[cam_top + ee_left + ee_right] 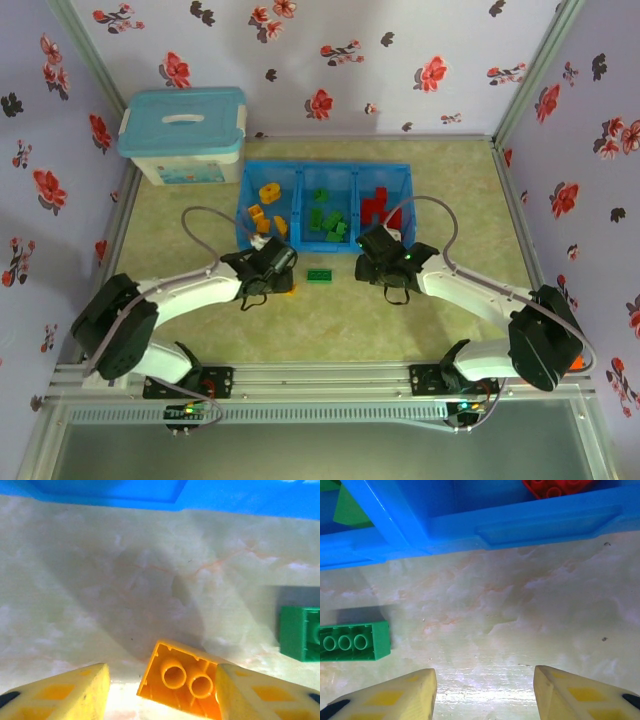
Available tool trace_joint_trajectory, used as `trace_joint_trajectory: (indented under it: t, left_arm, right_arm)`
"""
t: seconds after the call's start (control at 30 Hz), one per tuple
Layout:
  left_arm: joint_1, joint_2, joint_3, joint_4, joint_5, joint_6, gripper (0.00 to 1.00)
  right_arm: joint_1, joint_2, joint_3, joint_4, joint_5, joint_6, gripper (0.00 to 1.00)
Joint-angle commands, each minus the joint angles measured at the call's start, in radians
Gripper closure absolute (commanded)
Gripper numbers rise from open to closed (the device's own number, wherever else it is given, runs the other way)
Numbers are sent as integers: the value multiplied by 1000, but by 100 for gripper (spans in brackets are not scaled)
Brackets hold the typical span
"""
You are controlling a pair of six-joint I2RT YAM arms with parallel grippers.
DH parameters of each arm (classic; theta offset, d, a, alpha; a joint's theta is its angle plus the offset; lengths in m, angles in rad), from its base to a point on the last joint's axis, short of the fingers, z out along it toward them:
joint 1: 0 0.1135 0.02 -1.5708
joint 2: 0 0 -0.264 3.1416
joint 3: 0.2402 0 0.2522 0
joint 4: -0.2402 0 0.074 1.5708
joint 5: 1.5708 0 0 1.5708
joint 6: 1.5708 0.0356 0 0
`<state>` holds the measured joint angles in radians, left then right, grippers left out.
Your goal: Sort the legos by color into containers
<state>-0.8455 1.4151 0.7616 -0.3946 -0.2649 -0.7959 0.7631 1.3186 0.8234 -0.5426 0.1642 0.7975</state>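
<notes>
Landmark for all positions: blue tray [400,168], three compartments in a row.

Left gripper [162,674]: claw parted, not clamped. One orange-yellow brick [182,682] lies on the table just in front of the tray's left compartment, between the yellow pads [65,692]. It sits against or very near the pad on the right of the wrist view, with a clear gap to the other.
Right gripper [485,672]: claw parted, nothing between the fingers, over bare table in front of the tray's right compartment.
Green brick [352,641]: loose on the table in front of the middle compartment, apart from the tray wall and between the two grippers.
Already in the tray: orange-yellow bricks [268,190] left, green [325,218] middle, red [377,203] right.

Handling (judgement):
- hard, stiff plastic, very light, so no crush risk
- smooth, glossy walls, so it is likely to slip or pop out if pinched off-centre
- the orange-yellow brick is tipped, with its hollow underside and two tubes facing the camera, and skewed to the jaws, so it may twist as they close
- best hold is across two flat, parallel side walls, mid-height, not on a corner or the open underside
- the green brick is longer, so pinch it across its short width

Writing: none readable. The storage box [185,135], behind and left of the tray, has print on its front too small to read. No brand is legible on any brick
</notes>
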Motion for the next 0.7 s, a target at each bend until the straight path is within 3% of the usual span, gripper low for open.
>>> trace_joint_trajectory:
  t: [0.0, 0.13, 0.43, 0.67]
  left_arm:
    - [-15, -43, -1, -30, -30, -4, 29]
    - [-31, -16, 23, -19, 20, 39, 20]
    - [-30, 93, 75, -15, 114, 133, 17]
    - [-31, 160, 137, -73, 98, 163, 16]
  right_arm:
    - [12, 0, 6, 7, 24, 22, 46]
    - [19, 2, 13, 2, 29, 20, 46]
    - [19, -23, -3, -11, 43, 22, 46]
    - [19, -14, 3, -11, 42, 22, 46]
